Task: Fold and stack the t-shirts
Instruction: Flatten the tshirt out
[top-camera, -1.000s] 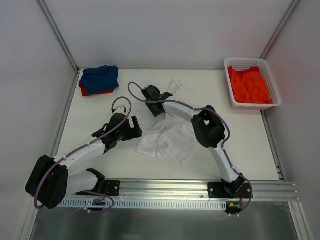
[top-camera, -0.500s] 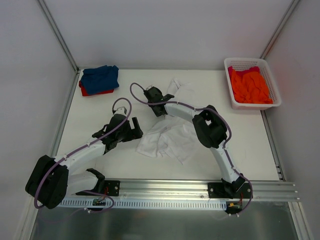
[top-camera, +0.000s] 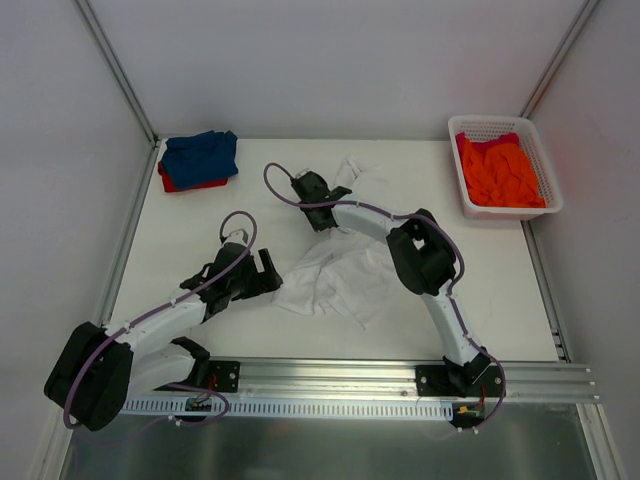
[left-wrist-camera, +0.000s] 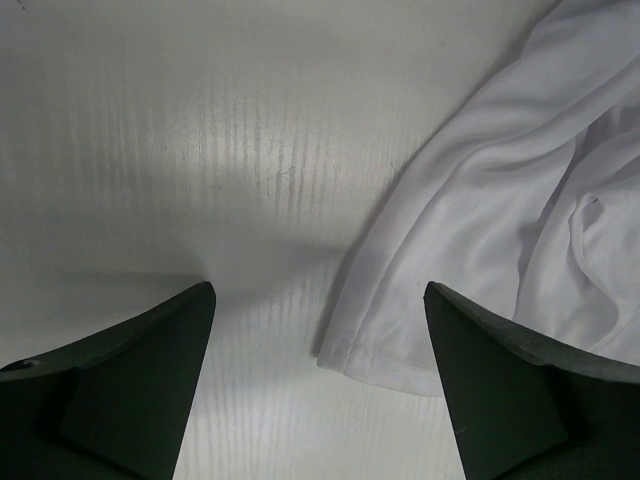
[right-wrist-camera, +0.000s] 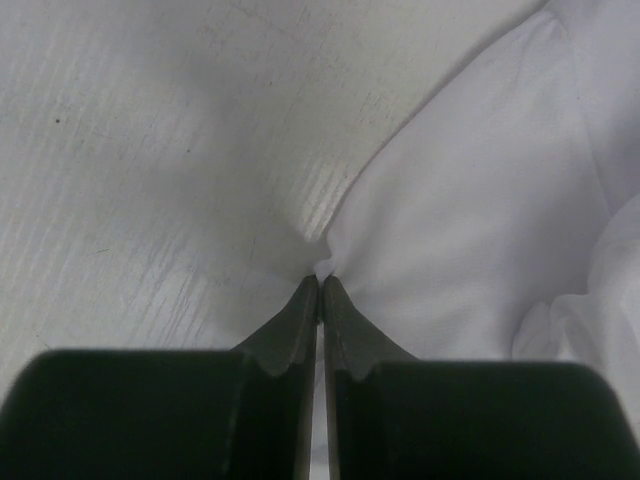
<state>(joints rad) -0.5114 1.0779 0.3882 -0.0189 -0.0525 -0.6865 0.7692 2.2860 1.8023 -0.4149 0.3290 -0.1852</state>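
Observation:
A crumpled white t-shirt (top-camera: 340, 265) lies in the middle of the table (top-camera: 200, 230). My right gripper (top-camera: 320, 215) is at its far left edge. In the right wrist view this gripper (right-wrist-camera: 320, 281) is shut, pinching a small fold of the white t-shirt's (right-wrist-camera: 470, 230) edge. My left gripper (top-camera: 270, 274) hovers at the shirt's near left side. It stands open (left-wrist-camera: 318, 290) above the table, with a hemmed corner of the white t-shirt (left-wrist-camera: 500, 220) between and just beyond its fingers. A blue t-shirt (top-camera: 202, 154) lies on a red one (top-camera: 190, 185) at the far left.
A white lattice basket (top-camera: 490, 121) at the far right holds a bright orange t-shirt (top-camera: 497, 172). Walls close in the table on the left, back and right. A metal rail (top-camera: 340, 375) with both arm bases runs along the near edge.
My right gripper has shut on the white t-shirt's edge. My left arm has drawn back toward the near edge, bringing its open gripper down to the shirt's near left corner.

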